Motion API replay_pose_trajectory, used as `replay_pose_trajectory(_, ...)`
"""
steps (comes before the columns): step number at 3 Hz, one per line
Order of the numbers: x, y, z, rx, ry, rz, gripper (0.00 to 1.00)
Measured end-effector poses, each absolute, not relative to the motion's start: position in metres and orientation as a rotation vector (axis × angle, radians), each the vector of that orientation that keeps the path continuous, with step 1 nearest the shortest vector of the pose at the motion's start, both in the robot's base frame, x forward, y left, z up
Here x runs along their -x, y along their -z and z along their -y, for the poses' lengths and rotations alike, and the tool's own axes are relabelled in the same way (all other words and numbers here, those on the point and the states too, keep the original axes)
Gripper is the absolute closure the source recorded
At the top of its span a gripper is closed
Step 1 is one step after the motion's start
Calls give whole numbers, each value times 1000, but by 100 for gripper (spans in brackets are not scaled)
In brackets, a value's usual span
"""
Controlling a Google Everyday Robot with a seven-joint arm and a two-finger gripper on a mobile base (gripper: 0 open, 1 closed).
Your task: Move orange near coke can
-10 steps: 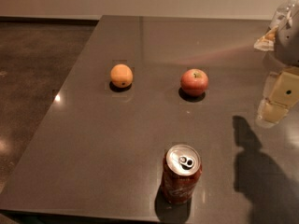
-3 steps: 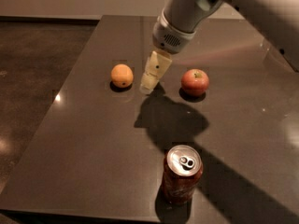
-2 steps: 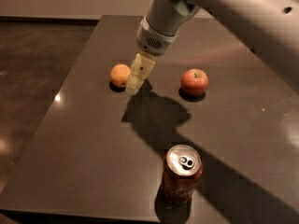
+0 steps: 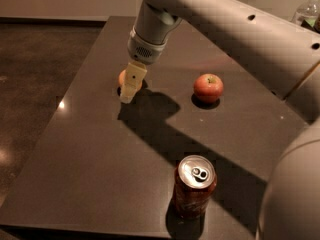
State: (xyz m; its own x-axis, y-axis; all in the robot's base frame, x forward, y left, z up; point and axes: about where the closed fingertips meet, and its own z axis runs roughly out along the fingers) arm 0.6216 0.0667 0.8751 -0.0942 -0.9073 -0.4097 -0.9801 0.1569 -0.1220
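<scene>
The orange (image 4: 121,77) lies on the dark table (image 4: 90,149) at the left middle, mostly hidden behind the gripper; only a sliver of it shows. The gripper (image 4: 130,86) hangs down from the white arm right over and in front of the orange, its pale finger (image 4: 131,80) covering it. The coke can (image 4: 195,186), red with a silver top and pull tab, stands upright near the table's front edge, well apart from the orange.
A red apple (image 4: 208,87) sits on the table to the right of the orange. The white arm (image 4: 225,29) spans the upper right. A clear bottle (image 4: 307,11) stands at the far right edge. Dark floor lies left of the table.
The arm has swung in from the right across the table and leftward past the apple; the gripper now sits over the orange and hides most of it. The fruit and can have not moved.
</scene>
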Motion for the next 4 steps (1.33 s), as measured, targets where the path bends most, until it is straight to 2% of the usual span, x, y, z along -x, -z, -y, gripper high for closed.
replay_pose_trajectory(1, -632, -864, -71, 1814, -247, -2063, 0)
replay_pose_trajectory(4, -630, -873, -75, 1847, -288, -2007, 74)
